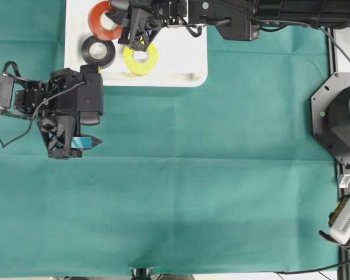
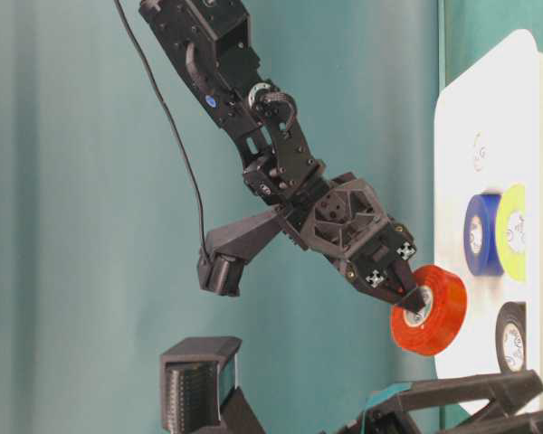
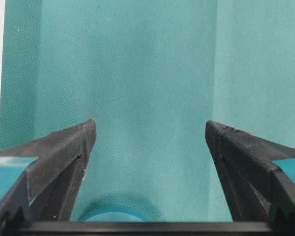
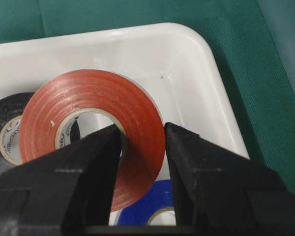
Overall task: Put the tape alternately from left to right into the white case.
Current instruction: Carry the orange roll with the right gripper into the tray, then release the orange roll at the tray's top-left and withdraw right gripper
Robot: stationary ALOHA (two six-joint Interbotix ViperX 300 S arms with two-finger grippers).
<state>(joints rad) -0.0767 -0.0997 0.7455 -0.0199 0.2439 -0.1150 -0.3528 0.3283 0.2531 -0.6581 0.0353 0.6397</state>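
Note:
My right gripper [image 4: 142,132] reaches across to the white case [image 1: 186,64] and is shut on the red-orange tape roll [image 4: 137,113], one finger inside the core and one outside. The roll [image 2: 430,312] hangs tilted above the case floor. In the case lie a black roll [image 1: 98,51], a yellow roll [image 1: 141,58], a blue roll [image 4: 142,209] and a faint white roll [image 2: 479,152]. My left gripper [image 3: 150,125] stands open over the green cloth below the case. A teal roll [image 3: 113,214] peeks out at the base of its jaws, mostly hidden.
Green cloth [image 1: 210,192] covers the table. The right arm's base [image 1: 341,119] sits at the right edge, with a white device [image 1: 347,217] below it. The left arm [image 1: 23,96] and its cable lie along the left edge.

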